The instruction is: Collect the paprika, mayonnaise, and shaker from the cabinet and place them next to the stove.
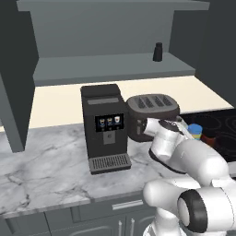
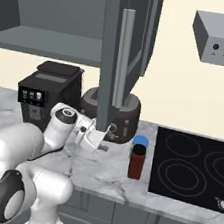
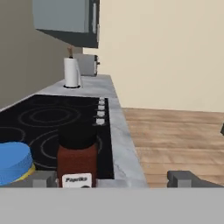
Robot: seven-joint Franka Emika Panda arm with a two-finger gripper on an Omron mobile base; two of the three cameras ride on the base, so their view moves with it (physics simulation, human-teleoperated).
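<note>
The paprika point(image 2: 136, 164), a dark-red bottle with a black cap, stands on the marble counter just left of the stove point(image 2: 197, 169). Directly behind it sits the blue-lidded mayonnaise point(image 2: 140, 140). My gripper point(image 2: 105, 136) hovers open a short way left of both, holding nothing. In the hand view the paprika point(image 3: 78, 154) stands close ahead, near the left fingertip point(image 3: 43, 178), with the mayonnaise point(image 3: 15, 162) to its left and the stove point(image 3: 52, 124) beyond. The shaker point(image 1: 157, 52) stands on the right end of the open cabinet's shelf point(image 1: 110, 69). The mayonnaise's lid point(image 1: 195, 130) peeks out beside my hand point(image 1: 184, 125).
A black coffee machine point(image 1: 105, 126) and a dark toaster point(image 1: 152, 112) stand at the back of the counter. The open cabinet door point(image 2: 122, 60) with its bar handle hangs just above my hand. A range hood point(image 2: 222, 43) hangs over the stove. A paper towel roll point(image 3: 71, 72) stands beyond the cooktop.
</note>
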